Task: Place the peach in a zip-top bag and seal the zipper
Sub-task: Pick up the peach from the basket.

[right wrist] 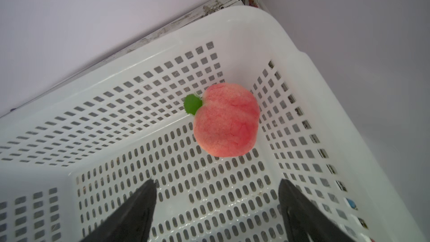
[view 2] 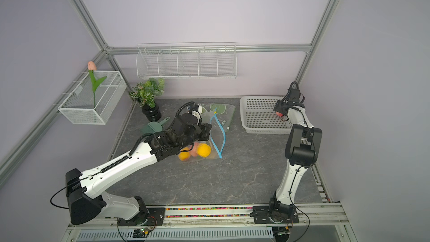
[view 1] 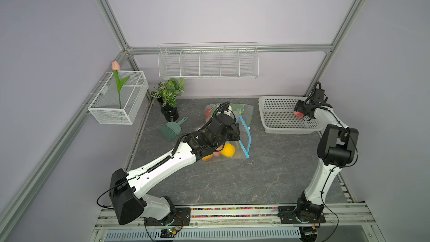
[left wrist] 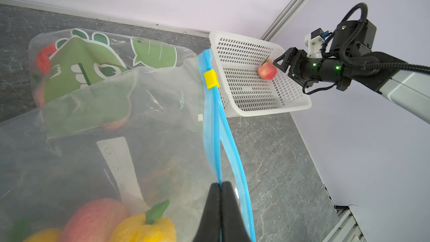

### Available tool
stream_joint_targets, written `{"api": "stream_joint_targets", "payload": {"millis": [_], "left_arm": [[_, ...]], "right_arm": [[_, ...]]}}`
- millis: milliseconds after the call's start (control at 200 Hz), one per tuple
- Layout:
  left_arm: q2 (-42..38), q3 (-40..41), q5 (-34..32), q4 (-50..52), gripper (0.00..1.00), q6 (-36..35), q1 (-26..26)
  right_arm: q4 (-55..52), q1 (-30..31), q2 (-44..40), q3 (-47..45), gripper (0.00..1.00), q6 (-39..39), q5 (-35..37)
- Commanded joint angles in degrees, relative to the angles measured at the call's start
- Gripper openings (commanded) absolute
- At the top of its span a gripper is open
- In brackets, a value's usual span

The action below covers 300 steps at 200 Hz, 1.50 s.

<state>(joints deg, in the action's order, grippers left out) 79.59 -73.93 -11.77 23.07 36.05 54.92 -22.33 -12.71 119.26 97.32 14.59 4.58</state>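
Note:
The pink peach point(right wrist: 226, 122) with a green leaf lies in the far corner of the white perforated basket point(right wrist: 256, 19), seen in both top views at the back right point(view 1: 297, 113). My right gripper point(right wrist: 216, 180) hangs open just above and short of the peach, not touching it. The clear zip-top bag point(left wrist: 139, 124) lies mid-table with its blue zipper point(left wrist: 215, 117) parted and a yellow slider point(left wrist: 211, 79) at the far end. My left gripper point(left wrist: 220, 183) is shut on one lip of the blue zipper strip. Yellow and pink fruit show through the bag point(view 1: 228, 150).
A second bag with a green dinosaur print point(left wrist: 88, 71) lies behind the clear one. A potted plant point(view 1: 168, 96) and a green dustpan brush point(view 1: 172, 129) stand at the back left. Wire baskets point(view 1: 208, 62) hang on the walls, one holding a tulip point(view 1: 118, 84).

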Motion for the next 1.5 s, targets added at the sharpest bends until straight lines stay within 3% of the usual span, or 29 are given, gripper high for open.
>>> {"api": "stream_joint_targets", "payload": {"millis": [0, 895, 1125, 1280, 1494], "left_arm": [[-0.5, -0.5, -0.9, 1.2, 0.00, -0.7, -0.6], [0.0, -0.9, -0.9, 1.3, 0.00, -1.1, -0.9], [-0.1, -0.7, -0.9, 1.3, 0.00, -1.0, -0.9], [-0.1, -0.6, -0.9, 1.3, 0.00, -1.0, -0.9], [0.0, -0.2, -0.5, 1.1, 0.00, -0.7, -0.9]], "right_arm": [[-4.4, -0.2, 3.3, 4.0, 0.85, 1.6, 1.3], [-10.8, -0.3, 19.9, 24.9, 0.82, 4.7, 1.8], [-11.5, -0.3, 20.9, 25.6, 0.80, 4.9, 1.8], [-11.6, -0.2, 20.8, 25.5, 0.72, 4.7, 0.7], [-11.5, -0.3, 19.0, 24.3, 0.68, 4.3, -0.1]]}}
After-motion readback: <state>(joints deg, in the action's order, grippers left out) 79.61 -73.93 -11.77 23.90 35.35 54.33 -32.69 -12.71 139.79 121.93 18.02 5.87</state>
